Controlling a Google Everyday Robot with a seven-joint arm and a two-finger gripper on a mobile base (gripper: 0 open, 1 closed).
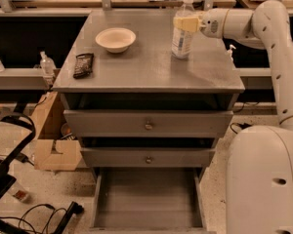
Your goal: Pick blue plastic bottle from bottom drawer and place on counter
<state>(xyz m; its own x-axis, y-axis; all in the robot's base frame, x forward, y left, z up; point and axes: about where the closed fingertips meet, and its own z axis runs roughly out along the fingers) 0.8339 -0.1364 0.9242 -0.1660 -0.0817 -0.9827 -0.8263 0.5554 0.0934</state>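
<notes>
The blue plastic bottle (pixel 182 33) stands upright on the counter (pixel 146 72), at its back right. My gripper (pixel 185 23) reaches in from the right and its yellowish fingers are shut around the bottle's upper body, just below the white cap. The bottle's base rests on the counter top. The bottom drawer (pixel 149 201) is pulled open below, and its grey floor shows nothing in it.
A white bowl (pixel 115 39) and a dark snack packet (pixel 83 65) lie on the counter's left half. Two shut drawers with brass knobs sit above the open one. A small pump bottle (pixel 47 64) stands on the left bench. A cardboard box (pixel 53 147) and cables lie on the floor at left.
</notes>
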